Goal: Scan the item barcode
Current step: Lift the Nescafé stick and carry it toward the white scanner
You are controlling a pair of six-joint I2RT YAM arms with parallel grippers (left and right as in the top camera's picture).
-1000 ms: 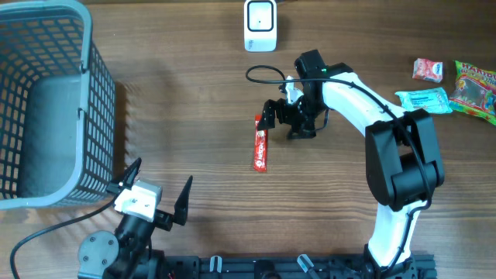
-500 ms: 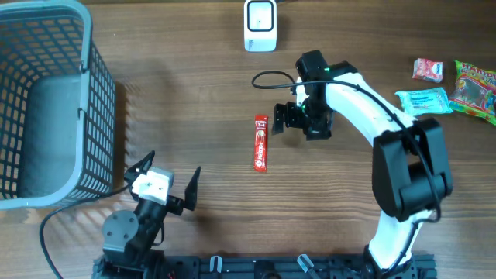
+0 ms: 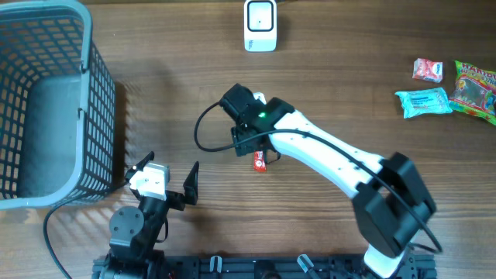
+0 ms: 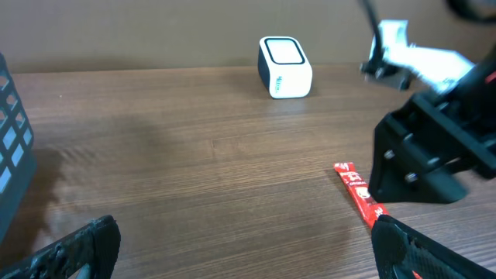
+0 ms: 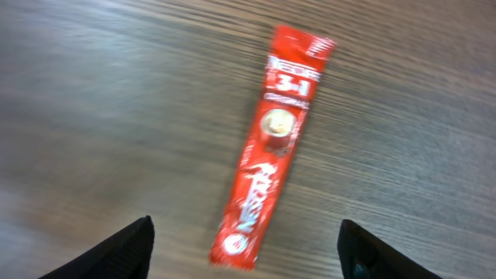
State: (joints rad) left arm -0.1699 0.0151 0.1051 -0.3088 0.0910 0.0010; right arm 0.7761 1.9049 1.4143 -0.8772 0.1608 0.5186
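The item, a red coffee sachet, lies flat on the wooden table. In the overhead view only its lower end shows under my right arm. My right gripper hovers directly over it. Its jaws are open and the fingertips stand on either side of the sachet's near end without touching it. The white scanner stands upright at the back of the table, also seen as a white box in the left wrist view. My left gripper is open and empty near the front edge, with the sachet to its right.
A grey mesh basket fills the left side. At the far right lie a small red-and-white pack, a teal pack and a colourful snack bag. A black cable loops beside my right wrist.
My right arm has swung left and forward from beside the sachet until it is directly over it. The left gripper has shifted slightly right and stays open.
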